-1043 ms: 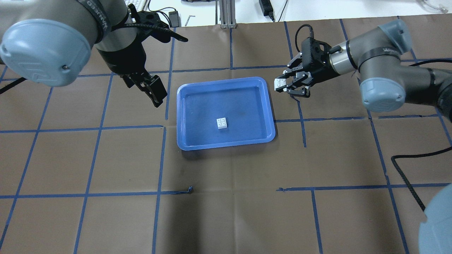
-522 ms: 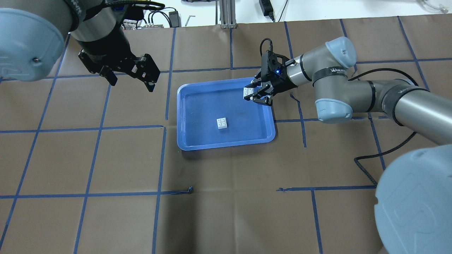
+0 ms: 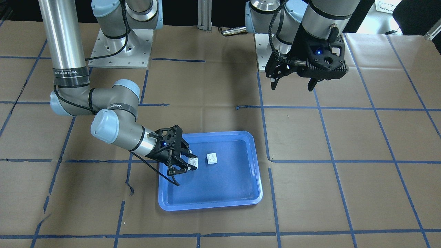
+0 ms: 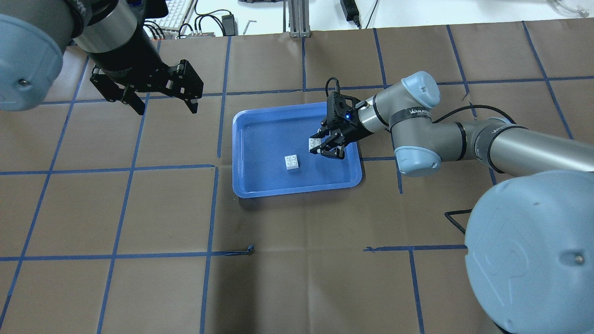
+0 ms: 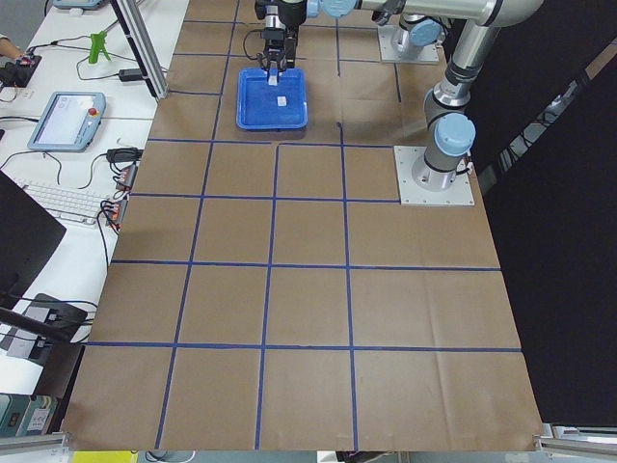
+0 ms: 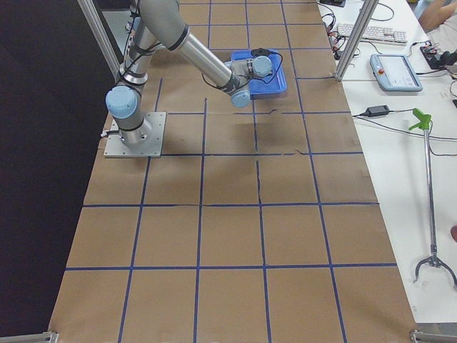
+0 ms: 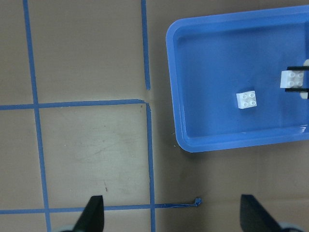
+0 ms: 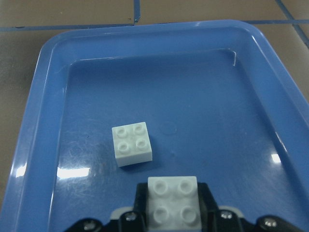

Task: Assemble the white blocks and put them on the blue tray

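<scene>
The blue tray [image 4: 260,139] lies mid-table. One white block [image 4: 292,162] rests studs-up on its floor, and shows in the front view [image 3: 212,158] and the right wrist view [image 8: 132,143]. My right gripper [image 4: 319,145] is shut on the second white block [image 4: 315,144], held studs-up just above the tray floor. That block is to the right of the lying one and apart from it [image 8: 174,200]. My left gripper [image 4: 166,109] is open and empty, high above the table left of the tray.
Brown paper with blue tape lines covers the table. A loose tape curl [image 4: 250,249] lies in front of the tray. A black cable [image 4: 457,218] loops near my right arm's base. A keyboard and cables sit past the far edge.
My right gripper carried its block from right of the tray, over the rim, to near the lying block. My left gripper drew back, away from the tray, and turned.
</scene>
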Controlling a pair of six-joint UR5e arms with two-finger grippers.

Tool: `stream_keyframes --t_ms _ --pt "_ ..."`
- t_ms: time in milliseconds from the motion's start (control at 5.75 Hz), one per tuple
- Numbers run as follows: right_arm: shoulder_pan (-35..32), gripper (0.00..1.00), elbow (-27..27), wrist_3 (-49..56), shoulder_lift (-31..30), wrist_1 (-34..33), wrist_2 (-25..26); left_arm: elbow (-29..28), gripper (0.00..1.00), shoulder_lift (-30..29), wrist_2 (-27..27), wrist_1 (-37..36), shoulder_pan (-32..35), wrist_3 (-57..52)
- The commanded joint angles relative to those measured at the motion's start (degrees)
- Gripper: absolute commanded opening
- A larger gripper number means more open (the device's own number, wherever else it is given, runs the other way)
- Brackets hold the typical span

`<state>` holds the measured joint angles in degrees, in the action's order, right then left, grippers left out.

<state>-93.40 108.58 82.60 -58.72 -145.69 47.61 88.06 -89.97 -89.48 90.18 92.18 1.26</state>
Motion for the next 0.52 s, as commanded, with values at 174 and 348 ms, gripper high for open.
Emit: stream_keyframes --t_ms 174,348 --pt "-2.6 0.21 0.1 -0.3 2.3 -2.1 2.1 0.1 1.0 0.2 -0.3 -0.4 -0.1 0.3" --pt "-3.5 0.22 0.1 -0.4 2.4 -2.2 2.1 0.1 1.0 0.4 -0.4 -0.4 -0.1 0.3"
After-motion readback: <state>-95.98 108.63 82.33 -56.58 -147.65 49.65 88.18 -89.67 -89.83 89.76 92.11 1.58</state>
